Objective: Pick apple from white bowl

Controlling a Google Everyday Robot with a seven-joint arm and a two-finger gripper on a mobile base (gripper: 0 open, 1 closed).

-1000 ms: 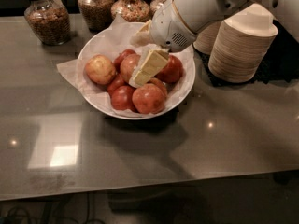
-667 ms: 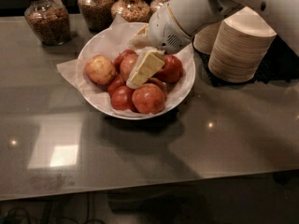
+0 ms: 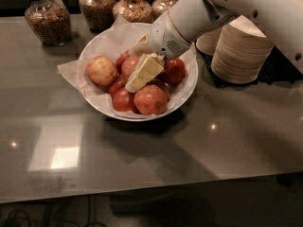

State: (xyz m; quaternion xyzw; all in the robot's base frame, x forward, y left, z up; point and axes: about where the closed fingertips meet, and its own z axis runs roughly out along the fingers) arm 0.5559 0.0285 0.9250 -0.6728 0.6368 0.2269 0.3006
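- The step in hand is the reach into the white bowl (image 3: 187, 96), which sits on the counter (image 3: 222, 145) in front of a row of glass jars (image 3: 47, 21) and beside the stacks of tan paper bowls (image 3: 241, 51).
- The end effector (image 3: 142, 74) is down inside the bowl, slanting from upper right to lower left across the middle of the fruit pile, its cream-coloured tip lying over the apples.
- Whether it is open or closed cannot be told from this angle, and nothing shows it lifting any fruit.
- An apple (image 3: 150, 100), large and mottled red, rests at the front of the bowl just below the tip. It seems to touch the tip, though the overlap makes this unsure.
- A pale yellow apple (image 3: 101, 70) lies to the left and a deep red apple (image 3: 174, 71) to the right, both close by.
- By my judgement the grasp is not yet secured. The next move calls for settling around the pinkish-red apple behind the tip alone, closing firmly, then lifting straight up without dragging the paper lining or the neighbours.
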